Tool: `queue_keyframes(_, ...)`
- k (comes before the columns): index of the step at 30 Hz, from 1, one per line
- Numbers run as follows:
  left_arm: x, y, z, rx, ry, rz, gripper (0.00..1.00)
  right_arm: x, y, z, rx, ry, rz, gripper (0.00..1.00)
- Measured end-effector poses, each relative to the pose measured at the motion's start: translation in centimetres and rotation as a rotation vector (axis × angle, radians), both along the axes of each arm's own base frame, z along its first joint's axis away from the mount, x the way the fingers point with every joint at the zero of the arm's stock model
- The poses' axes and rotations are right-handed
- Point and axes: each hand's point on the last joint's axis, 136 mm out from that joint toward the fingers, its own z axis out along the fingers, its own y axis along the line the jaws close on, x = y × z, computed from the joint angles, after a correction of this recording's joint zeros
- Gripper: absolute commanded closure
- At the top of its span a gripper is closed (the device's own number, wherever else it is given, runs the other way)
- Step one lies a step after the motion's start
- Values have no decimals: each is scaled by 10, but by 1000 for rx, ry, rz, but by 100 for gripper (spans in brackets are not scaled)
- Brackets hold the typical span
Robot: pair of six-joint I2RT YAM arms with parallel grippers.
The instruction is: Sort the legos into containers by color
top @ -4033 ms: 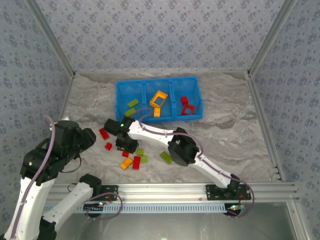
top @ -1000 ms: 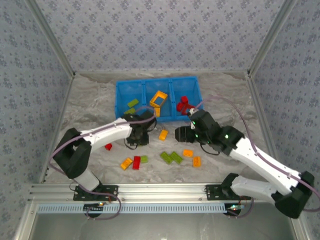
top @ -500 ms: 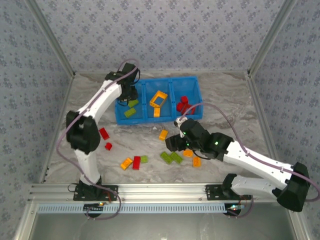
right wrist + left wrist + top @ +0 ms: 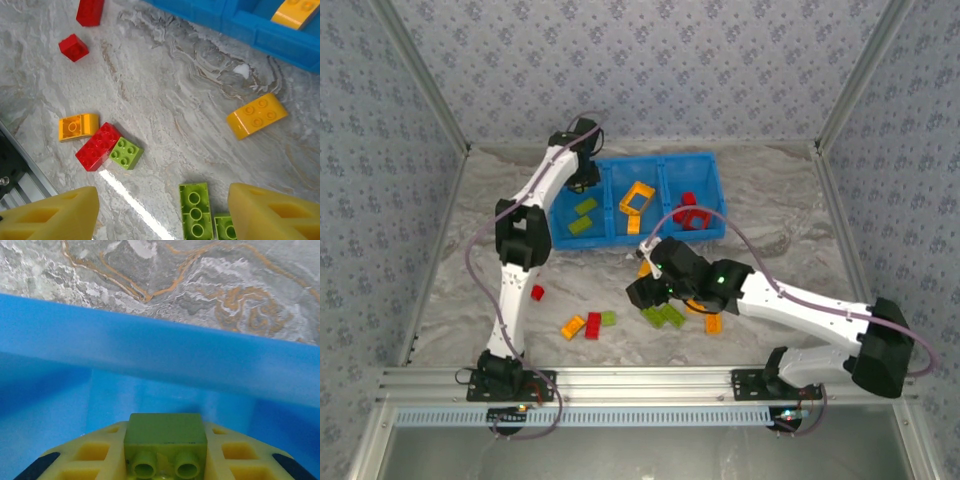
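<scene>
Left pincer pinches a lime brick (over the bin); right pincer spread above a green lego.

Marbled surface bearing a blue bin and loose bricks.
The bin sits at the far middle. Nearer, a red cube lies at left. An orange brick, red brick and green brick touch in a row. A green pair lies near another orange.

walls: blue floral paper, 3 sides | table: grey marble w/ orange veins | alu rail near edge
</scene>
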Motion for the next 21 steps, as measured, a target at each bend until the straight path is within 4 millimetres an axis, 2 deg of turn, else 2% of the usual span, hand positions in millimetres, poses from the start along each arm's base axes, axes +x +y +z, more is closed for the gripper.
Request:
queue_keyframes(6,-3,-1,-21,7,44,-4,58,-2,40,-33,-109,50,52,28)
queue_keyframes(8,-4,-3,-22,8,48,-7,57,-8,55,-49,-152,74,69,28)
queue_keyframes(11,-5,-3,-22,9,48,-5,49,-21,77,-71,-216,114,92,29)
queue_keyframes(14,-6,-2,-22,11,53,-7,45,-35,94,-79,-244,148,103,29)
queue_keyframes(17,-11,-1,-14,14,53,-8,38,-48,106,-77,-245,198,85,30)
queue_keyframes(21,-23,-1,18,10,18,-11,35,-61,113,-73,-219,265,17,32)
